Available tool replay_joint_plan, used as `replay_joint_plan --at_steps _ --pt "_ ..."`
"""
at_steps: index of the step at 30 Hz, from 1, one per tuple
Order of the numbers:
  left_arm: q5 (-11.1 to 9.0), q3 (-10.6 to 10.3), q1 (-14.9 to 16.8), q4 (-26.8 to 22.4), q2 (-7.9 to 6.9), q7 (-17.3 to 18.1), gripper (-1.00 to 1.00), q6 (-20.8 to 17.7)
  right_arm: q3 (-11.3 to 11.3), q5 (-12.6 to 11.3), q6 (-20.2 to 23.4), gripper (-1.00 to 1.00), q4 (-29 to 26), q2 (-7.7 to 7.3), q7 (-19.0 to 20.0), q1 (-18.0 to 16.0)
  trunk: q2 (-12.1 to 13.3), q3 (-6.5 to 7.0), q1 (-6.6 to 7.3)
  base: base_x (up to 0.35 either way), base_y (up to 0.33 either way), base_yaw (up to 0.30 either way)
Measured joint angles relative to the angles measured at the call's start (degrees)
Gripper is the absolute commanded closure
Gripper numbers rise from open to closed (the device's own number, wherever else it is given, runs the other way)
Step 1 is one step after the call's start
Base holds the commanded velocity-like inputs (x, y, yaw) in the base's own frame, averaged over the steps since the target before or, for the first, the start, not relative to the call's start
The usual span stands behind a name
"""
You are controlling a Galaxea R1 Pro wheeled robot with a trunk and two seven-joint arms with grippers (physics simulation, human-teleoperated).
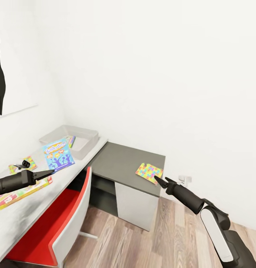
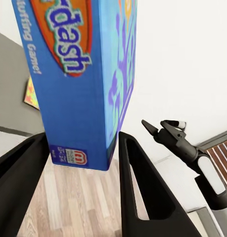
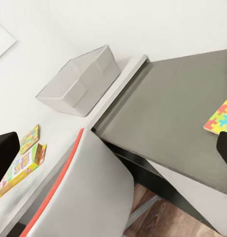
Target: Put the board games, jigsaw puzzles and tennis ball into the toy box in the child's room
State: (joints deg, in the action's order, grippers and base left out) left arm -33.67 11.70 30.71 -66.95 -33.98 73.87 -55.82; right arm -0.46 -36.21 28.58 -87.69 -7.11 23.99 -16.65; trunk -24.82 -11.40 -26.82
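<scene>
- Head view: we see the left gripper (image 1: 49,172) at the near edge of the blue board game (image 1: 58,154), which looks to be lifted over the pale table (image 1: 23,212), just before the grey toy box (image 1: 74,139). A sheet with coloured stripes lies inside the box.
- Left wrist view: we see the blue board game (image 2: 88,74) rising between the two dark fingers (image 2: 143,192), its lower edge set in the gap; the jaws stand fairly narrow, closed on the box.
- Head view: the long board game (image 1: 23,190) lies flat under the left arm; one jigsaw puzzle (image 1: 22,165) lies beside it, the other jigsaw puzzle (image 1: 149,172) on the lower dark section.
- Head view: the right gripper (image 1: 160,182) hovers just beside that second puzzle; its jaws are parted.
- Right wrist view: we see the toy box (image 3: 81,81) from the side, and a red-edged chair (image 3: 81,192) tucked under the table.
</scene>
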Motion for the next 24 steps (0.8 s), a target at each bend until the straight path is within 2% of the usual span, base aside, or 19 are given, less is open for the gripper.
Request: replay_joint_plan --at_steps 11,16,24 --pt "0.0 0.0 0.0 0.0 -0.01 0.1 1.0 0.0 -0.7 0.0 0.0 -1.0 0.0 -0.01 0.0 0.1 0.0 1.05 0.0 0.274 -0.056 0.0" --pt "0.0 0.0 0.0 0.0 -0.01 0.2 1.0 1.7 -0.7 0.0 0.0 -1.0 0.0 -0.01 0.0 0.1 0.0 1.53 0.0 0.292 -0.001 0.0" --pt "0.0 -0.1 0.0 0.0 -0.01 0.2 1.0 2.2 -0.7 0.0 0.0 -1.0 0.0 0.01 0.0 0.1 0.0 2.29 0.01 0.303 0.0 0.0"
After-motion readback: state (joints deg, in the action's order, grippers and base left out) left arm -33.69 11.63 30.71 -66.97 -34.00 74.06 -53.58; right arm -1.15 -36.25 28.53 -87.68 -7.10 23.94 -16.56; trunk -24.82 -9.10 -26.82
